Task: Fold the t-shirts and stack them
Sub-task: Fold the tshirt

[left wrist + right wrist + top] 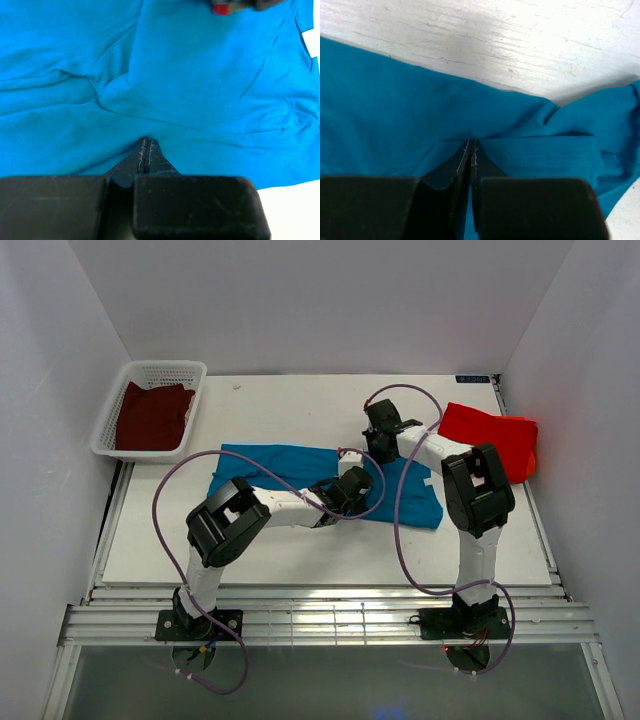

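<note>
Lying flat across the middle of the table (300,405), the teal shirt (270,465) is stretching from the nine o'clock side toward the three o'clock side, with soft creases running through it. The left gripper (350,485) is reaching in from seven o'clock and resting on the right half of the shirt; its fingers are pressed together, and they are pinching a small ridge of teal cloth between the tips. The right gripper (378,447) is bending in from five o'clock to the shirt's far edge, toward twelve o'clock, just beyond the left gripper; its fingers are also pressed together, nipping the stitched hem where the cloth is bunching against bare table. The two grippers are sitting near each other without touching. The red-orange shirt (490,435) is lying folded at two o'clock, beside the right wall and apart from the teal shirt. The maroon shirt (152,415) is sitting folded inside the basket (160,370) at ten o'clock, in the far left corner.
</note>
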Available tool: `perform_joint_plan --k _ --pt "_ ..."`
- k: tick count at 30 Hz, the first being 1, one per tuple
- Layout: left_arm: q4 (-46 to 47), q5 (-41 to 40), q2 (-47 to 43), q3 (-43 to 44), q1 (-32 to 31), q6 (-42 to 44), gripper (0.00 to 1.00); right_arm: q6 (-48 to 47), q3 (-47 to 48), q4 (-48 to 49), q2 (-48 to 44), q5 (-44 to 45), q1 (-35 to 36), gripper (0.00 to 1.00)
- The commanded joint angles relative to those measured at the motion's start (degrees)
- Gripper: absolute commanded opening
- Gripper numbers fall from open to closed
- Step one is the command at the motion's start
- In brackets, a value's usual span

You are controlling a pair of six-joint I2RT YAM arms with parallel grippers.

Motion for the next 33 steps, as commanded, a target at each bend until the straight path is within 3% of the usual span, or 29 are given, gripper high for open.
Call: perform_joint_plan --k 1,12,14,15,19,26,33 --pt "-4.29 -1.10 1.63 0.00 -0.04 -2.26 0.00 -0.79 1.98 -0.52 -6.41 1.96 -0.25 0.08" --pt "-4.57 -0.58 2.68 -0.35 -0.04 -3.58 0.00 -1.40 1.71 -1.74 -10.04 2.76 -0.25 0.08" --pt "-4.48 -0.40 2.69 -0.18 -0.04 -3.58 0.00 -1.14 2.33 -2.71 -7.93 1.79 -0.25 0.16" --pt "-4.48 0.04 2.69 -0.18 -0.04 -3.67 0.00 -0.97 2.77 -3.67 -7.23 1.52 -0.25 0.29" --pt "-4.74 0.22 2.51 -0.09 -0.04 -3.32 0.00 -0.26 1.64 -4.12 -4.68 -0.15 -0.25 0.44" --pt "-5.09 -0.49 2.25 -0.35 -0.04 -3.50 0.00 0.09 -0.13 -3.42 -1.42 -2.17 -0.25 0.43" --pt "-5.88 -1.45 1.90 -0.53 -0.04 -3.85 0.00 0.44 0.49 -5.08 -0.45 -2.35 -0.25 0.27"
